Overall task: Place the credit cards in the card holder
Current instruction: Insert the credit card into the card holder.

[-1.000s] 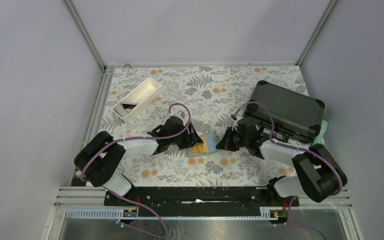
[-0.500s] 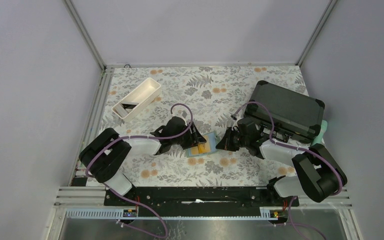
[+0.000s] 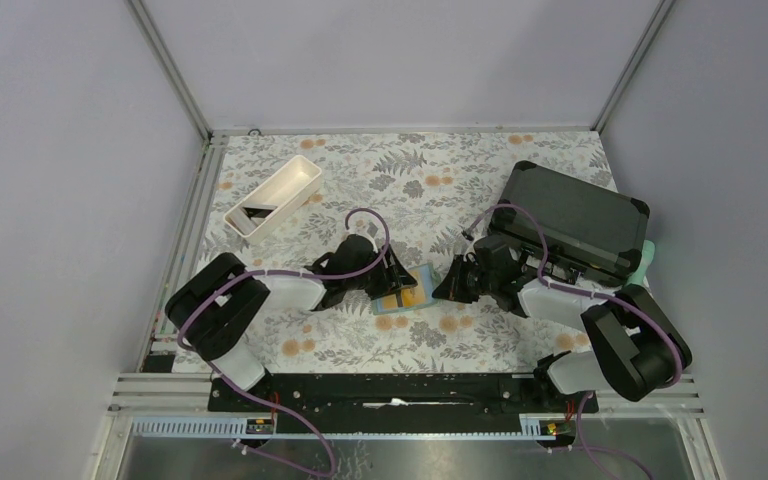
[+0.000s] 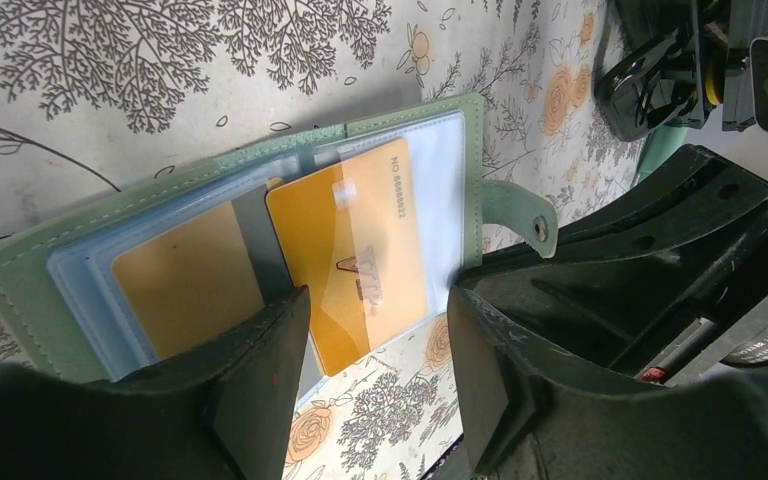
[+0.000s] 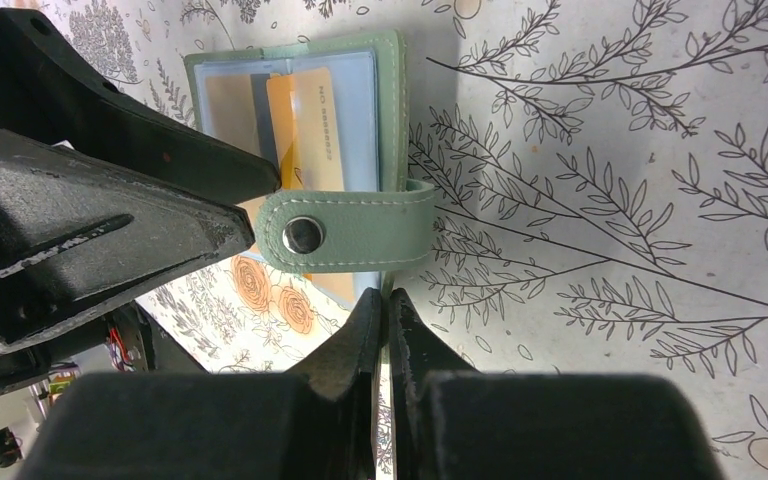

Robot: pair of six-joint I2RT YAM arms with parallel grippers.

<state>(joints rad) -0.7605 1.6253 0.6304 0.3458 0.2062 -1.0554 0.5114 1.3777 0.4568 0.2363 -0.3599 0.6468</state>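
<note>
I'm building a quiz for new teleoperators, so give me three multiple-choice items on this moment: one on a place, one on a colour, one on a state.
1. Where does the card holder lie?
A. at the far left corner
B. between the two tools
C. hanging off the near edge

2. What colour is the card by the left tool?
A. red
B. purple
C. gold-orange

3. How is the card holder?
A. snapped shut
B. lying open, strap undone
C. standing on edge

Answers:
1 B: in the top view the left tool and the right tool flank it.
2 C: the card shows gold-orange in both wrist views.
3 B: the pockets face up and the strap lies loose.
</note>
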